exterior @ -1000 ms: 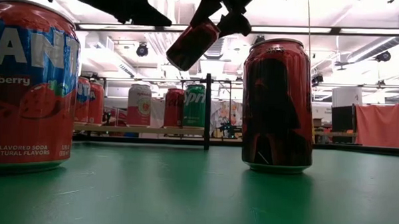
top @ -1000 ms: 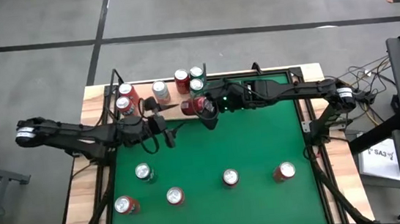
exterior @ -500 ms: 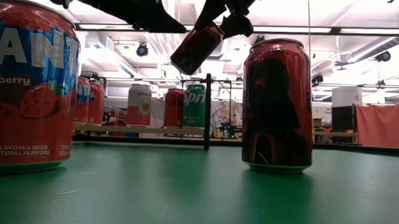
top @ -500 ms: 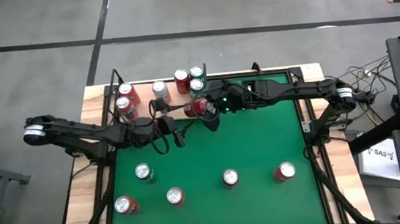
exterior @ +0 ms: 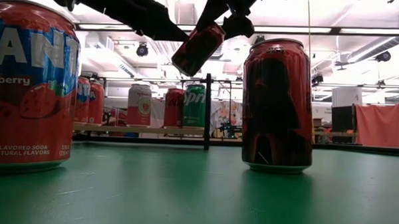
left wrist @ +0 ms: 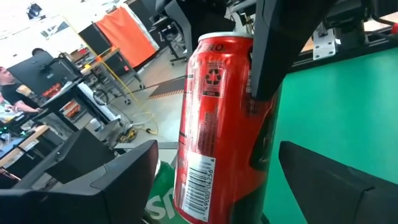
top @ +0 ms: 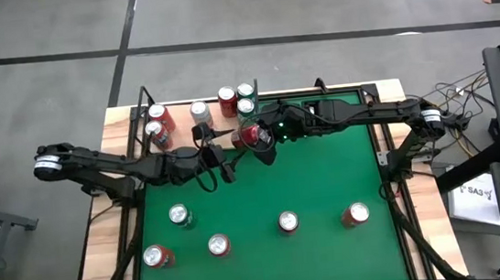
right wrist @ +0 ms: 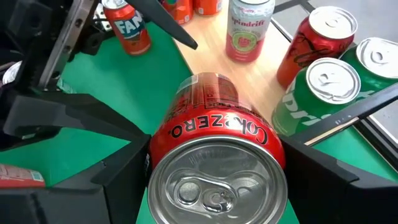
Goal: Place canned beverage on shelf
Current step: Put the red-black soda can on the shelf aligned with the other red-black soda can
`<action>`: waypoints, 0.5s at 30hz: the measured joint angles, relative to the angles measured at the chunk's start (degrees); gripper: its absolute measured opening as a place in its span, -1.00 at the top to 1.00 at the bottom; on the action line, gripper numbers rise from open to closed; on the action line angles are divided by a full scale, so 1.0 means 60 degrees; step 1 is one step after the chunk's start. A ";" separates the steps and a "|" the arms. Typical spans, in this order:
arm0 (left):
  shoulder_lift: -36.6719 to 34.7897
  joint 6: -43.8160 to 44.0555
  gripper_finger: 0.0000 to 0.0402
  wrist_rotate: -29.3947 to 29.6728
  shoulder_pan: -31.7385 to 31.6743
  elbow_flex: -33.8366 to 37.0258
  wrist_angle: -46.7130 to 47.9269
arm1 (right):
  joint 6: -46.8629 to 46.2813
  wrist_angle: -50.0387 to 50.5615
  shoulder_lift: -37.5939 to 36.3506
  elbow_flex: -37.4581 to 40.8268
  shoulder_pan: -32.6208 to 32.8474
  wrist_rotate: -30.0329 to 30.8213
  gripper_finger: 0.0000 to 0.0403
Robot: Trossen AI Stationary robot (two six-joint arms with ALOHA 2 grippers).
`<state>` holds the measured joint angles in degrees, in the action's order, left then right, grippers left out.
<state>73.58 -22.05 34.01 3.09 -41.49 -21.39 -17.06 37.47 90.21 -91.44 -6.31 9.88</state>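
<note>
Our right gripper [top: 259, 139] clamps the tilted red can [top: 250, 135] just right of the shelf [top: 196, 131], nearer than the left gripper [top: 223, 170], whose fingers stand apart.

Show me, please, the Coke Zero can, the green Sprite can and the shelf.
Coke Zero can [right wrist: 214, 180], right wrist view, on its silver lid.
green Sprite can [right wrist: 314, 102], right wrist view, on its side wall.
shelf [exterior: 142, 128], low view, on its wooden front edge.
</note>
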 joint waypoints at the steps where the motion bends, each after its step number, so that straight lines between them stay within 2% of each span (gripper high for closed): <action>1: -0.0004 0.0012 -0.63 0.0001 0.0004 -0.0007 -0.0004 | -0.0004 0.0000 0.0000 0.0000 0.0000 0.0002 -0.46; 9: 0.0069 -0.0216 -0.89 -0.0039 0.0004 -0.0012 -0.0104 | -0.0242 -0.0039 0.0000 0.0000 0.0000 0.0024 -0.46; 15: 0.0557 -0.0258 -0.93 0.0015 0.0004 0.0017 -0.0102 | -0.0342 -0.0361 0.0000 0.0004 0.0004 0.0028 -0.46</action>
<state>76.92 -23.59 34.10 3.11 -41.39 -22.00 -19.11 35.31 90.21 -91.42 -6.28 10.04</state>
